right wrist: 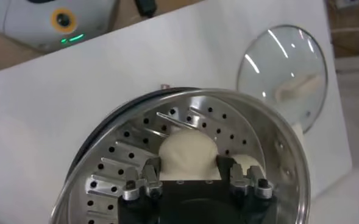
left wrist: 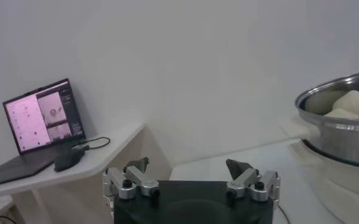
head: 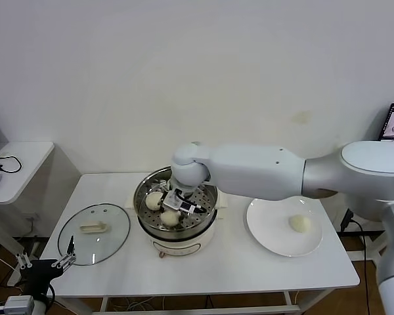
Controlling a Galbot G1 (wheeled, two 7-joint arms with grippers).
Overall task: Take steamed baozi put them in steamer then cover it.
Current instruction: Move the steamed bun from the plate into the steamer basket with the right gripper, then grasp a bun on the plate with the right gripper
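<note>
Steamer (head: pixel 177 220): shiny perforated steel basket on a cream pot base, table centre. Inside, 2 smooth round baozi (head: pixel 154 200); right gripper (head: pixel 182 201) reaches in, jaws clamped on a 3rd baozi (right wrist: pixel 188 152). 4th bun (head: pixel 300 224) sits on a flat white plate (head: pixel 269 230). Glass cover (head: pixel 94 233) lies on the table beside the steamer. Left gripper (head: pixel 64 257) hangs low off the table's corner, jaws wide apart.

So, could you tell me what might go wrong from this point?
The right gripper holds a baozi low inside the steamer, close to two buns already there; releasing could nudge them. One bun remains on the plate, and the cover lies near the table edge.
</note>
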